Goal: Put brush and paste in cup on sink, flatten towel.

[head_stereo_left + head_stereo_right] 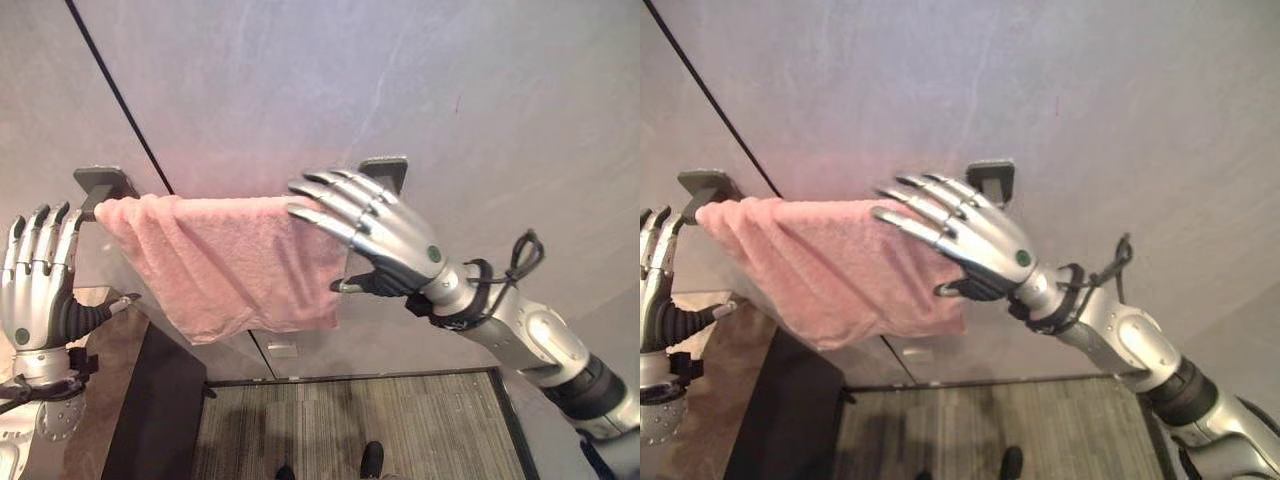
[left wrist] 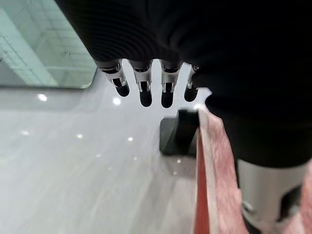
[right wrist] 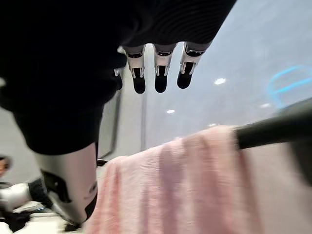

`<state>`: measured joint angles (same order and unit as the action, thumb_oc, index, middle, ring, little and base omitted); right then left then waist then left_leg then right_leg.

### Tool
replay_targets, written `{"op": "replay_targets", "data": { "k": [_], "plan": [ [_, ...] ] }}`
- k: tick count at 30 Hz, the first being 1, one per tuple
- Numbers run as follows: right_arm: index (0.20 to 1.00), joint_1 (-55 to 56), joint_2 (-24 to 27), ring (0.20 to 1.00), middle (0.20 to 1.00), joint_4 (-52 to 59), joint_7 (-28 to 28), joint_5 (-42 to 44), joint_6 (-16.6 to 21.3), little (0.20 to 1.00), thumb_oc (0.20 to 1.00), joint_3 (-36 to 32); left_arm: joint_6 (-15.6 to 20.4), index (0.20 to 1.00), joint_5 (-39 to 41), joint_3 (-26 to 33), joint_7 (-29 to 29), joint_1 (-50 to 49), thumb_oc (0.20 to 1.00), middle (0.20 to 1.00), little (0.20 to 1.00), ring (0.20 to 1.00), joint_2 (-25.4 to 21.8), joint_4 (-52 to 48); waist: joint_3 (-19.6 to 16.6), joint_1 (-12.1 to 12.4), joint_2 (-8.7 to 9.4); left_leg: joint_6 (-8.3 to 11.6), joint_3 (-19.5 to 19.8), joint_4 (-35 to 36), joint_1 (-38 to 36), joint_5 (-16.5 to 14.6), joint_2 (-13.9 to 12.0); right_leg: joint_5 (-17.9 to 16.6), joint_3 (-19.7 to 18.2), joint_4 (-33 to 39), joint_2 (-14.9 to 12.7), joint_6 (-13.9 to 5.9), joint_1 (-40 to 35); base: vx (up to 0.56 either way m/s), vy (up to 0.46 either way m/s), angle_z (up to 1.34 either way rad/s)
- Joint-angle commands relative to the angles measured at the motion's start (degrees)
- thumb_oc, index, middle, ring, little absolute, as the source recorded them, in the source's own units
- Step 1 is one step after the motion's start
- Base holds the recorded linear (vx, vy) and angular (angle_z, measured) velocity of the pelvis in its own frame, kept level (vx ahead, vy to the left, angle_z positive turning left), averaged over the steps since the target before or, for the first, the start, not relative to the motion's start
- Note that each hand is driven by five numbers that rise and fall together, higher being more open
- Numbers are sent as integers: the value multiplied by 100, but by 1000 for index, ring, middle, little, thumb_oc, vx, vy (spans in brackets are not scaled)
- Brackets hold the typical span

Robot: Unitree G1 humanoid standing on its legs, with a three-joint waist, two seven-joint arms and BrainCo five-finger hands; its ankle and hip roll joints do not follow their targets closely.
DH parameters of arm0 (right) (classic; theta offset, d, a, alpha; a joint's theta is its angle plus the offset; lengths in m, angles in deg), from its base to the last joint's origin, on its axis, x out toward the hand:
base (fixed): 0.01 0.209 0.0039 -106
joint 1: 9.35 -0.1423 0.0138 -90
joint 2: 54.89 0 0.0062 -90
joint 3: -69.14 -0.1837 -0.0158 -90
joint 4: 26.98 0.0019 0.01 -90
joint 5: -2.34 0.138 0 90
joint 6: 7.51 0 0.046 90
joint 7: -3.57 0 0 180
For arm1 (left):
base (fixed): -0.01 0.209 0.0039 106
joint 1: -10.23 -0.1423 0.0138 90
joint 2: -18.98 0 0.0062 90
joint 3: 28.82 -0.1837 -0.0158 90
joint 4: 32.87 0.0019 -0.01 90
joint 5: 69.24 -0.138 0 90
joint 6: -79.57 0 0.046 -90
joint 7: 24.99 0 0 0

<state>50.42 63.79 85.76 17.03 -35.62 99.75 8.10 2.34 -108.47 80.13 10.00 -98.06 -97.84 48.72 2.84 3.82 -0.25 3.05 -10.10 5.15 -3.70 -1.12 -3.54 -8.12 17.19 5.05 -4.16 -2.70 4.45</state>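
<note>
Fingers of both hands straight, right hand (image 1: 385,235) on pink towel (image 1: 225,260), left hand (image 1: 35,285) beside.

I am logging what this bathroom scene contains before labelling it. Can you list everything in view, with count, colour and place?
towel: one, pink, draped over the wall rail, bunched and hanging lower toward the left.
rail brackets: two, dark grey, fixed to the wall, one at each end of the towel.
wall: one, pale grey, behind the towel, with a thin dark seam running diagonally.
counter: one, brown top with a dark side, lower left.
floor: grey striped, below the wall.
shoes: dark, a person's, at the bottom edge.
right hand: silver, fingers straight, laid over the right end of the towel.
left hand: silver, fingers straight, raised beside the left bracket, apart from the towel.
</note>
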Motion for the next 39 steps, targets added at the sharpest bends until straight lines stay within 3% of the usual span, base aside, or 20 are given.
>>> {"op": "replay_targets", "data": {
  "k": [1,7,24,39],
  "plan": [
    [1000,-18,-41,1000,1000,62,-84,13,-80,1000,1000,-79,118,1000,11,62,-152,-22,1000,1000,1000,1000,-738,18,-124,17,234,168,139,-15,444,375,-34,273,-77,-5,-714,-801,-601,0,0,0],
    [1000,-35,319,1000,1000,-84,-286,-146,-82,1000,1000,22,174,1000,-152,20,-390,-142,1000,1000,1000,1000,-1038,138,-114,-17,254,158,116,-15,436,343,-17,259,-104,-5,-728,-818,-593,0,0,0],
    [1000,-2,181,1000,1000,-756,-450,-536,-201,1000,1000,242,38,1000,-96,225,-241,-11,1000,1000,1000,1000,-507,288,-175,-11,105,153,62,-15,373,324,14,294,-132,-5,-765,-806,-613,1,2,-4],
    [1000,-396,313,1000,1000,-1177,-533,-1095,-284,1000,1000,575,-83,1000,-142,688,4,121,1000,1000,1000,1000,-599,-32,-189,71,81,191,130,-15,433,357,4,305,-79,-5,-742,-787,-595,0,0,0]
  ]
}}
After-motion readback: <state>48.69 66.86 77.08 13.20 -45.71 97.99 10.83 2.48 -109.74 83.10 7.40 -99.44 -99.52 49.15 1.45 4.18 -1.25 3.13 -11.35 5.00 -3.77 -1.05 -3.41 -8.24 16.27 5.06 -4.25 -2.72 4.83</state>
